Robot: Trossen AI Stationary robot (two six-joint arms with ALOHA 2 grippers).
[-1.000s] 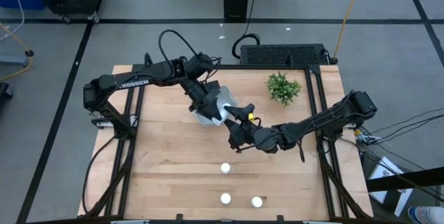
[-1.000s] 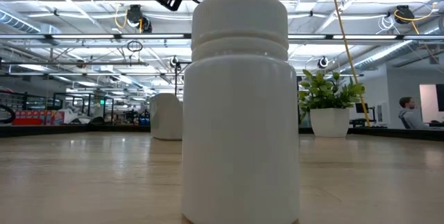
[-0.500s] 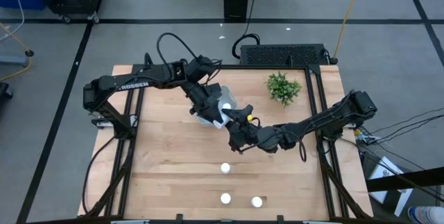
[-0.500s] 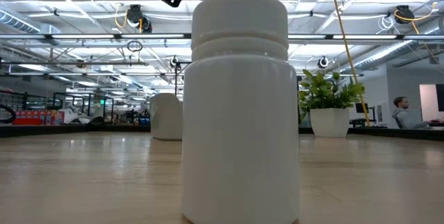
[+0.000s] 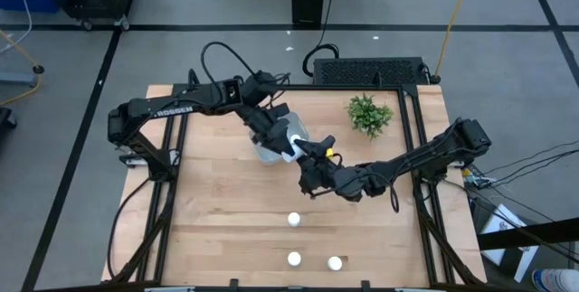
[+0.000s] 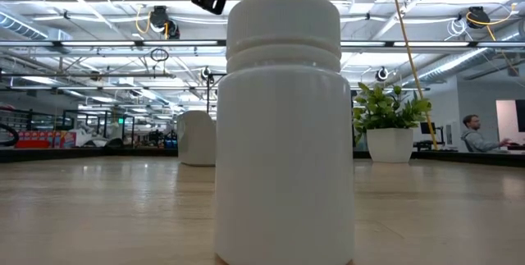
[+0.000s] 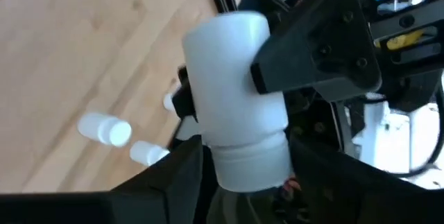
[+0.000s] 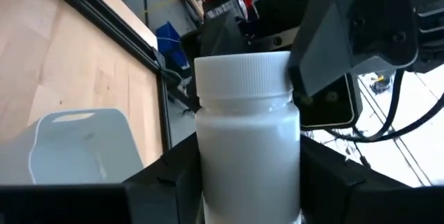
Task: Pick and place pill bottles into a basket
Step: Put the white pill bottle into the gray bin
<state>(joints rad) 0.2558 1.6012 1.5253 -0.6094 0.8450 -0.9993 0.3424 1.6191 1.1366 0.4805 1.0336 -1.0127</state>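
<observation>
A white pill bottle point(image 5: 294, 140) hangs above the pale blue-grey basket point(image 5: 270, 153), between my two grippers. My right gripper point(image 8: 248, 203) is shut on its body. My left gripper point(image 7: 246, 182) meets it from the other side, its fingers open and close on either side of the cap end point(image 7: 250, 165). I cannot tell whether they touch it. Three more pill bottles point(image 5: 294, 220), point(image 5: 294, 259), point(image 5: 335, 262) stand upright on the near part of the table. One of them point(image 6: 283, 125) fills the low view. My right gripper pinches the bottle's smooth body point(image 8: 246, 148) below the cap, between its two fingers. In the left wrist view one finger point(image 7: 319, 44) lies against the body's side. The fingers come from the table's right. The bottle is clear of the basket, its cap pointing away from this gripper.
A small green plant point(image 5: 369, 114) in a white pot stands at the far right of the table. Black frame rails point(image 5: 172, 174) run along the left and right edges. Bare wood lies between the basket and the near bottles.
Both grippers have stayed together over the basket with the bottle between them. My left gripper has edged slightly toward the right gripper.
</observation>
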